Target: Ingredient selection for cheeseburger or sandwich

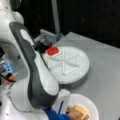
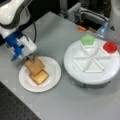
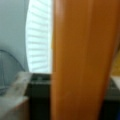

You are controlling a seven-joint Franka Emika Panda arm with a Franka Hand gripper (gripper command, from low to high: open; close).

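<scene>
I see the gripper (image 2: 29, 58) at nine o'clock in a front view, its blue and white body low over the ribbed white paper plate (image 2: 53, 75). Its jaws are clenched on the top toast square (image 2: 35, 66), a flat brown piece with a matte face. In the wrist view that toast (image 3: 82, 62) fills most of the picture as a broad orange-brown slab, with the plate's fluted rim (image 3: 40, 45) pale beside it. Under the toast sits a glossy yellow cheese square (image 2: 41, 77), part of the small stack on the plate. Moving right, the grey tabletop (image 2: 57, 35) looks smooth. At three o'clock stands the round white tray (image 2: 75, 65), split by raised ridges into wedge compartments. The green piece (image 2: 87, 40) lies in a wedge at the tray's twelve o'clock, and the shiny red disc (image 2: 110, 47) in the neighbouring wedge at two o'clock.
</scene>
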